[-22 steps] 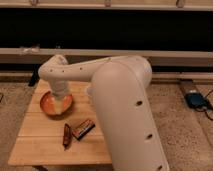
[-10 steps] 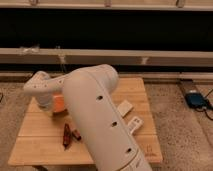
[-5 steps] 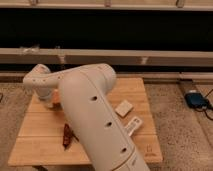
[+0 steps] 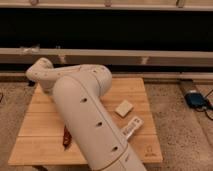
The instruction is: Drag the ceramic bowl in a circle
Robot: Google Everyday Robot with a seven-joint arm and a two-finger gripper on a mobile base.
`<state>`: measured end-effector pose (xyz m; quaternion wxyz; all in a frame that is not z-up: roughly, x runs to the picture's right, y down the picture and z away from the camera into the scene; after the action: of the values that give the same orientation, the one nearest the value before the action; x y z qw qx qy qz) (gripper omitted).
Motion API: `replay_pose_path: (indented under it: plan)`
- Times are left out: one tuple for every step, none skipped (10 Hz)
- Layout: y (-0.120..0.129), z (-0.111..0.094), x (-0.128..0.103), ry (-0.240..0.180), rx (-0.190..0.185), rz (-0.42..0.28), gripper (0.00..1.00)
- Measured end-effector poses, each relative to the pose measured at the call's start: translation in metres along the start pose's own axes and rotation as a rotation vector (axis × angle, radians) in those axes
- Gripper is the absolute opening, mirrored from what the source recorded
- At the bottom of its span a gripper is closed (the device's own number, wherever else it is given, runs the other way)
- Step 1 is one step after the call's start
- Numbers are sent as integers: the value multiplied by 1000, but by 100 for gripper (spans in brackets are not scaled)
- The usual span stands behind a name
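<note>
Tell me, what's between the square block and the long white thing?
Only bare tabletop, in the camera view. The gripper is hidden behind the arm.

One high camera looks down past the close, bulky arm [image 4: 86, 112] onto the worktop [image 4: 136, 90]; the gripper's jaws sit hidden behind the arm

Arm [image 4: 85, 110] over table [image 4: 136, 90] (gripper hidden behind)
</note>
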<state>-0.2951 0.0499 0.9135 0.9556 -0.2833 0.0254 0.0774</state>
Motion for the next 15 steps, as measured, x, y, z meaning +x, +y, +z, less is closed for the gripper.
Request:
replay_pose_path:
  plan:
    - [-4,1,14,15,4,13,0]
    - [-5,4,34,37,1,24,0]
    - [-1,6,47,52,-8,20,0]
    - [9,6,56,64,-26,11,0]
    - [19,6,58,70,-43,-4,0]
    - [38,4,57,73,-68,-31,0]
    - [55,1,55,74,-89,-56,0]
    - [69,-2,54,74,-107,-78,0]
    - [89,-7,53,72,-129,-112,0]
    - [114,-13,49,67,-153,-159,0]
    - [131,-19,44,61,-168,-195,0]
    - [150,-26,39,53,-184,-240,0]
    - [172,-35,31,39,-202,-299,0]
    - [184,-40,24,30,-211,-339,0]
    - [197,-45,17,21,-219,-384,0]
